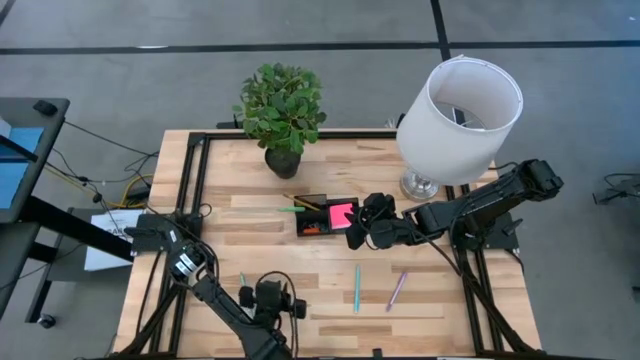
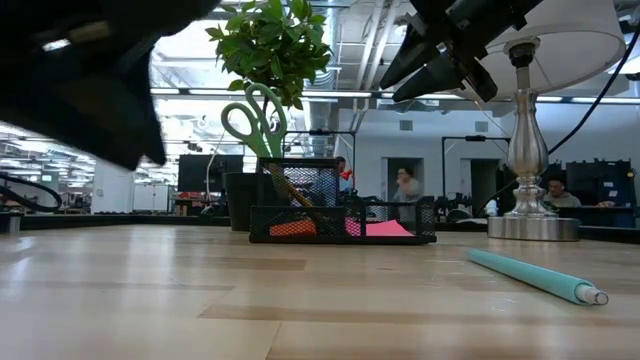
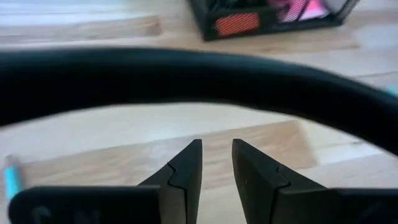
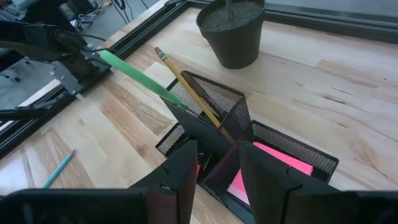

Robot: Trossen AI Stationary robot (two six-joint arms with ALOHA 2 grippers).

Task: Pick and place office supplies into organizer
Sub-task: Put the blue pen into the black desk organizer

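The black mesh organizer (image 1: pixel 322 216) stands mid-table. It holds a pink sticky-note pad (image 4: pixel 273 160), green-handled scissors (image 4: pixel 140 76) and a yellow pencil (image 4: pixel 186 84) that lean out of its tall cup. My right gripper (image 4: pixel 217 167) hovers open just above the organizer's near right side, with nothing between its fingers. My left gripper (image 3: pixel 216 163) is low over the table near the front edge, with a narrow gap between its fingers and nothing in it. A teal pen (image 1: pixel 357 287), a pink pen (image 1: pixel 397 290) and a small teal pencil (image 1: pixel 241 280) lie flat on the wood.
A potted plant (image 1: pixel 282 112) stands behind the organizer and a white-shaded lamp (image 1: pixel 458 112) at the far right. Black frame rails (image 1: pixel 196 180) run along the table's sides. Bare wood lies between the pens and the organizer. People show in the room beyond.
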